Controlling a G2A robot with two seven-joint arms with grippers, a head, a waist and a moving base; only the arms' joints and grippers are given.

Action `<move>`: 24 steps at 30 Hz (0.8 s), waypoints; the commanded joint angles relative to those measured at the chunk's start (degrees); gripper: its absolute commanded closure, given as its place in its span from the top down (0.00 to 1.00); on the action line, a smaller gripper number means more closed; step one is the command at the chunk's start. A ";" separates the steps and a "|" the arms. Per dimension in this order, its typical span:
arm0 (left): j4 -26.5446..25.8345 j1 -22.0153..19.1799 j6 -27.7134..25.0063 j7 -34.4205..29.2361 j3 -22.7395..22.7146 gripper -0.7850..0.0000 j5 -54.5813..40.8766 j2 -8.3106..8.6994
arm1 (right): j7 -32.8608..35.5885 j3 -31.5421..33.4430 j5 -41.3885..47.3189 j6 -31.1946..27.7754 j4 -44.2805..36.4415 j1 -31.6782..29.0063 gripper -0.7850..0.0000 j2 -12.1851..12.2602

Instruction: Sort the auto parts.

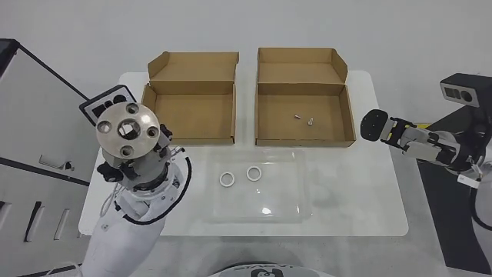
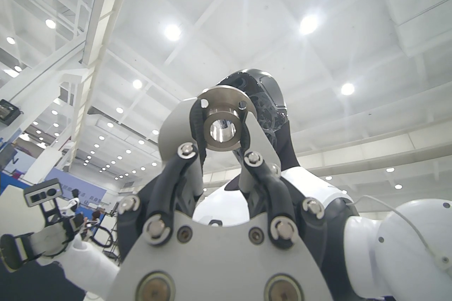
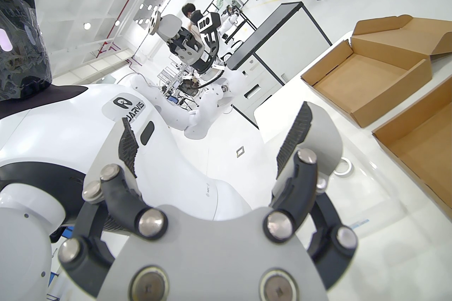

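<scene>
Left arm: I hold it above the table's (image 1: 346,215) front-left corner, wrist turned up. The left gripper (image 2: 220,136) points at the ceiling, fingers clamped on a flanged metal hub (image 1: 127,129).
Right arm: I hold it extended from beyond the table's right edge. The right gripper (image 1: 377,126) sits at that edge, fingers spread wide.

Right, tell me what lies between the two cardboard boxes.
Only a bare strip of table separates the empty box from the box with screws, as the top view shows.
</scene>
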 commanded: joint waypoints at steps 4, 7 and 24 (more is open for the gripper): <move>2.08 0.35 0.00 -4.77 -1.21 0.00 2.48 -1.25 | -0.01 0.00 0.00 0.00 0.00 0.00 1.00 0.00; 3.05 0.34 0.00 -7.22 -1.85 0.00 5.04 -1.78 | -0.01 0.00 0.00 0.00 0.00 0.00 1.00 0.00; 2.51 1.36 0.00 -6.45 -2.44 0.00 -1.19 -4.58 | -0.01 0.00 0.00 0.00 0.00 0.00 1.00 0.00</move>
